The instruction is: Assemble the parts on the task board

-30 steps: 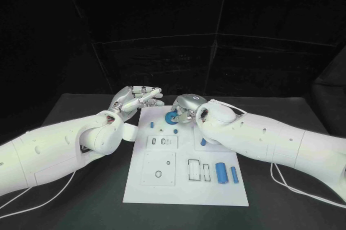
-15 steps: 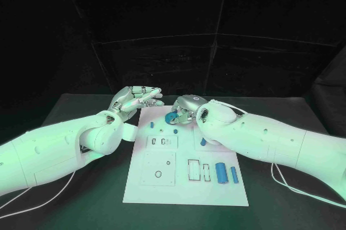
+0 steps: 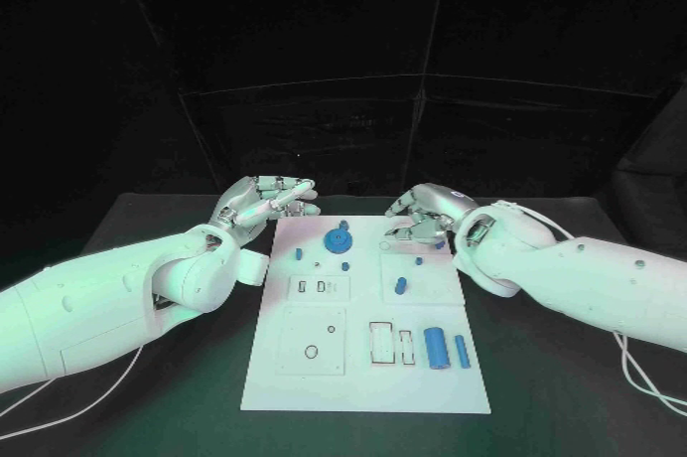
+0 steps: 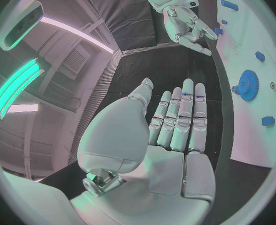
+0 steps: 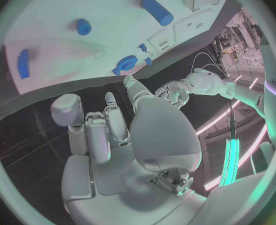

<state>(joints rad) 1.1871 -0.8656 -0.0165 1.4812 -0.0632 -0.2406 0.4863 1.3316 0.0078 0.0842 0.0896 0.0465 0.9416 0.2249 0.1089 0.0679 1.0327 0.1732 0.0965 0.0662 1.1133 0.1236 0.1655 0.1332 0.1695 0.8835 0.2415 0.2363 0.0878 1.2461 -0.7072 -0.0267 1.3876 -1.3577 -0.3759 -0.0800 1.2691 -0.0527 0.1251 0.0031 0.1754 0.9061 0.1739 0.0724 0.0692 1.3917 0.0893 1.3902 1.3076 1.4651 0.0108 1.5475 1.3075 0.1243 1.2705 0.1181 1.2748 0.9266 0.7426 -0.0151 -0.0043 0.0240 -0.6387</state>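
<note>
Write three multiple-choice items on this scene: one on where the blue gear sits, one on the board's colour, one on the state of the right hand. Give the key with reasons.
1. Where is the blue gear?
A. on the far part of the board
B. on the bare table
C. in the left hand

2. What colour is the board?
A. red
B. white
C. yellow

3. What is the right hand doing?
A. gripping the gear
B. holding a cylinder
C. holding nothing

Key: 1 A, the gear lies flat on the plate's far end. 2 B, the plate is white. 3 C, its fingers hold nothing, beside the gear.
</note>
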